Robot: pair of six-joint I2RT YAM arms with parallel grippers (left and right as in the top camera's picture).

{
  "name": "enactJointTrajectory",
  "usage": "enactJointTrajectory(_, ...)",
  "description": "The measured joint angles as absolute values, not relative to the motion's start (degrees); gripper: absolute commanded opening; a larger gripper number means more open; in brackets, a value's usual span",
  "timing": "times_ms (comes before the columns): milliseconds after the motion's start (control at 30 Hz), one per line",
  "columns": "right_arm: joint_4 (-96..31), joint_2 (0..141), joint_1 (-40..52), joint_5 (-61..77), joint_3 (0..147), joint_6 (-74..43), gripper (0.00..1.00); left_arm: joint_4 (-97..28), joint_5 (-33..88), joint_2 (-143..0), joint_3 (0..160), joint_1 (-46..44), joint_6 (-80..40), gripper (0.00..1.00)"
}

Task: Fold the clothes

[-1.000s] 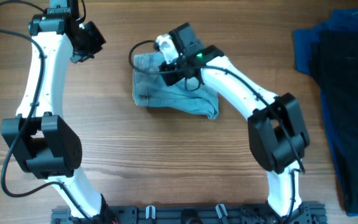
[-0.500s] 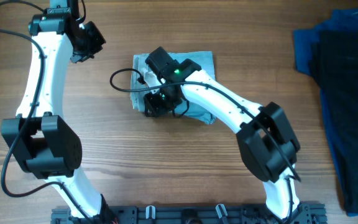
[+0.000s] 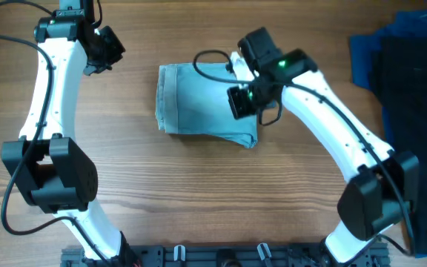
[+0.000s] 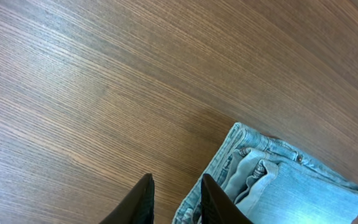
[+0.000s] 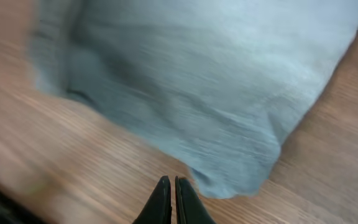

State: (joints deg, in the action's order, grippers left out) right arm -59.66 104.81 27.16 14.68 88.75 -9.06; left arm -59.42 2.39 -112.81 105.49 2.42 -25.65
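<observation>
The clothes (image 3: 199, 100), light blue denim shorts, lie folded into a rough rectangle in the middle of the table. Their stacked edge faces left and a loose corner sticks out at the lower right. My right gripper (image 3: 241, 104) hovers over their right edge. In the blurred right wrist view it (image 5: 173, 199) is shut and empty, just off a corner of the shorts (image 5: 197, 93). My left gripper (image 3: 102, 48) stays far up left, clear of the cloth. In its wrist view it (image 4: 176, 202) is slightly open with nothing between the fingers, and the folded denim (image 4: 278, 186) lies to the right.
A dark blue cloth (image 3: 365, 52) and a black garment (image 3: 421, 133) lie piled along the table's right edge. Bare wood surrounds the shorts on the other sides.
My right arm has swung from the shorts' left side across to their right edge. The shorts now lie flatter and squarer. The left arm has stayed where it was.
</observation>
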Motion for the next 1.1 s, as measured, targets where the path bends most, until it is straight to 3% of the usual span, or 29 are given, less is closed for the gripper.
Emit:
enactJointTrajectory(167, -52.9, 105.2, 26.9, 13.2, 77.6, -10.0, 0.04, -59.6, 2.4, -112.8, 105.5, 2.4, -25.6, 0.24)
enactJointTrajectory(400, -33.0, 105.6, 26.9, 12.9, 62.1, -10.3, 0.04, -60.0, 2.4, -112.8, 105.5, 2.4, -25.6, 0.24)
enactJointTrajectory(500, -33.9, 105.5, 26.9, 13.1, 62.0, -10.3, 0.04, -60.0, 2.4, -112.8, 105.5, 2.4, -25.6, 0.24)
enactJointTrajectory(733, -48.6, 100.1, 26.4, 10.7, 72.1, -9.9, 0.04, -60.1, 2.4, -112.8, 105.5, 2.4, -25.6, 0.25)
enactJointTrajectory(867, -49.0, 92.4, 23.2, 8.4, 75.8, -9.8, 0.04, -60.5, 2.8, -112.8, 105.5, 2.4, -25.7, 0.28)
enactJointTrajectory(1100, -45.3, 98.9, 21.9, 7.4, 71.0, -9.5, 0.04, -61.3, 6.3, -112.8, 105.5, 1.5, -25.8, 0.27)
